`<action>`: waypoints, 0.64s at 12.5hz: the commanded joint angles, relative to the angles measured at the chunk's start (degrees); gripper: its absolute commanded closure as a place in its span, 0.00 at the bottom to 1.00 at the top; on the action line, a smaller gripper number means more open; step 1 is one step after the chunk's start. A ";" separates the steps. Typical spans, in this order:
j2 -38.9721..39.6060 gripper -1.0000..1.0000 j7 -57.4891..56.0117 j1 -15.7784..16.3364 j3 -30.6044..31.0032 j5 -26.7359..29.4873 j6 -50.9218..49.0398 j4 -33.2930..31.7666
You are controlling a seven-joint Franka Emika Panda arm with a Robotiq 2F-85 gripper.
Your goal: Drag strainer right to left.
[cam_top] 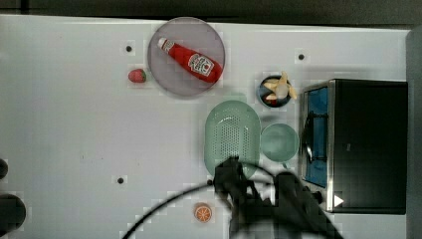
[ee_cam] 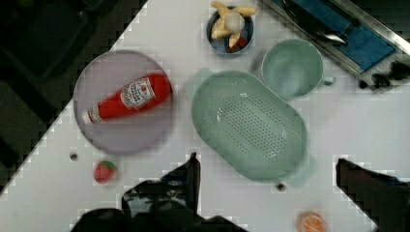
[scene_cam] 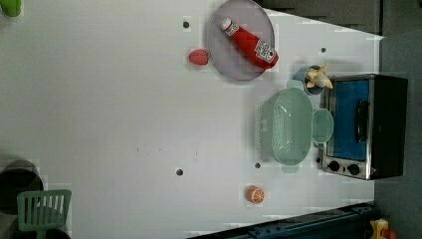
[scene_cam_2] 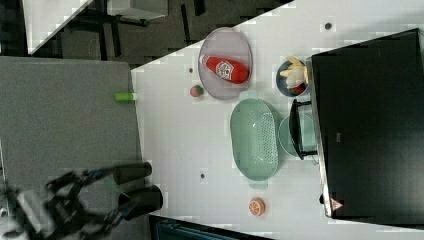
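Strainer (cam_top: 232, 135) sits just beside the cup (cam_top: 279, 142), and the dark arm (cam_top: 259, 199) overlaps its lower end, below the ketchup plate (cam_top: 169, 74).

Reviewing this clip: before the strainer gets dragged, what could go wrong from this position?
The strainer sits right beside the cup, perhaps touching, so a drag might tug or tip the cup. The grey plate with the ketchup bottle lies close to one strainer end; a slightly skewed path could clip it. The open pincer hangs high above the strainer's rim, and a shallow hook on that thin rim may slip off.
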 commanded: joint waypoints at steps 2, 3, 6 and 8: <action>15.05 0.00 9.57 0.69 0.29 -0.62 12.35 -12.73; 17.32 0.00 13.16 0.68 0.46 -0.62 15.84 -14.40; 25.43 0.00 25.17 0.75 1.21 -0.62 25.78 -17.85; 32.05 0.00 31.33 0.77 1.69 -0.62 32.41 -17.93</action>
